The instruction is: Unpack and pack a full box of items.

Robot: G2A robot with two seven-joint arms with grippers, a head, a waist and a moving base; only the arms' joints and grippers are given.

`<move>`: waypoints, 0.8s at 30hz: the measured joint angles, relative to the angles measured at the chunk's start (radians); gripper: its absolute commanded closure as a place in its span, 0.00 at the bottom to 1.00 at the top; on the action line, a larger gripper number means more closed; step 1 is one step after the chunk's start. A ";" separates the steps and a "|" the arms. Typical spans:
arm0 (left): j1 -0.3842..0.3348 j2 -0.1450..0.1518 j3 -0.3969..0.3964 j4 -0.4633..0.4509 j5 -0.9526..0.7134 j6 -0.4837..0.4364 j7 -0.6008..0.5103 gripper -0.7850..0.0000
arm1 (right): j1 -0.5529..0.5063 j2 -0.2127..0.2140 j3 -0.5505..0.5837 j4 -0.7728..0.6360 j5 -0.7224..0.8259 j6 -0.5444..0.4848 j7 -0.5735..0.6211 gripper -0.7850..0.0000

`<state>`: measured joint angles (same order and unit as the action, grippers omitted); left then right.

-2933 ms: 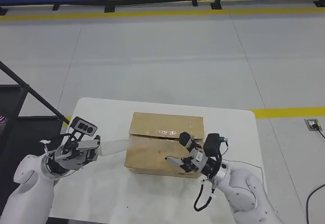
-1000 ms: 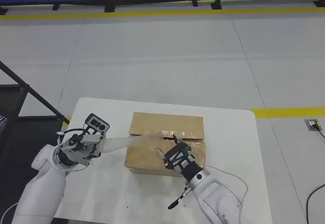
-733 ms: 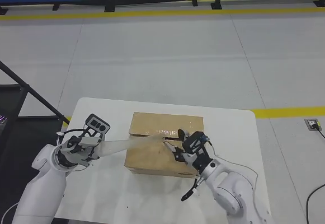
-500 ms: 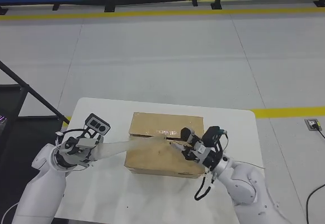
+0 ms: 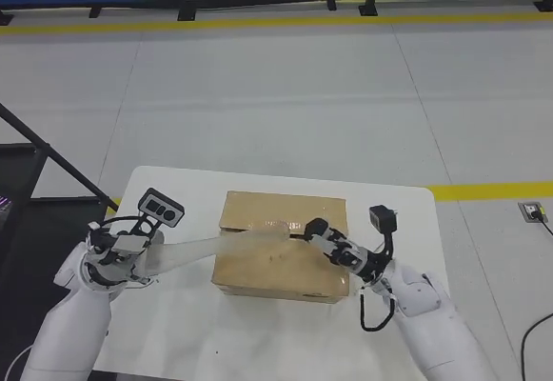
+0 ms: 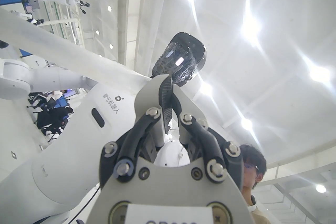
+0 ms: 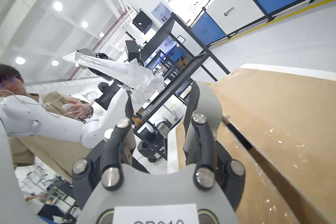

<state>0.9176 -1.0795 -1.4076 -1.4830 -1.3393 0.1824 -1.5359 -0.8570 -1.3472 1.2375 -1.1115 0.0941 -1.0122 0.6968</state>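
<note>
A brown cardboard box [image 5: 276, 262] stands in the middle of the white table [image 5: 181, 324]. A strip of clear tape [image 5: 209, 246] stretches from the box's top seam out to the left. My left gripper [image 5: 135, 250] is shut on its far end, off the box's left side. In the left wrist view that gripper [image 6: 168, 88] points up, with the tape [image 6: 65, 51] running off from its tips. My right gripper [image 5: 312, 230] stands open over the seam, at the tape's box end. The right wrist view shows its own gripper [image 7: 161, 101] beside the crumpled tape [image 7: 118, 70] and the box [image 7: 275, 109].
A black metal frame [image 5: 9, 133] stands off the table's left side. Bare tabletop lies in front of the box and along its left and right sides.
My right arm has moved slightly over the box, and its gripper now sits at the top seam. The tape in the left gripper now reaches farther right, over the box.
</note>
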 measured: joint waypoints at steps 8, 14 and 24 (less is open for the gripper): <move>-0.006 0.001 0.009 -0.012 0.003 0.000 0.000 1.00 | 0.071 0.004 -0.121 0.073 0.318 0.000 0.111 0.42; -0.007 0.002 0.017 -0.021 0.003 0.002 0.000 1.00 | 0.123 0.022 -0.231 0.108 0.405 0.000 0.111 0.39; -0.011 0.004 0.026 -0.021 0.003 0.002 0.000 1.00 | 0.167 0.050 -0.357 0.091 0.536 0.000 0.111 0.55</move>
<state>0.9068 -1.0753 -1.3818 -1.5037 -1.3367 0.1841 -1.5359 -0.6896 -1.2976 0.8806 -1.0200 0.6302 -1.0123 0.8082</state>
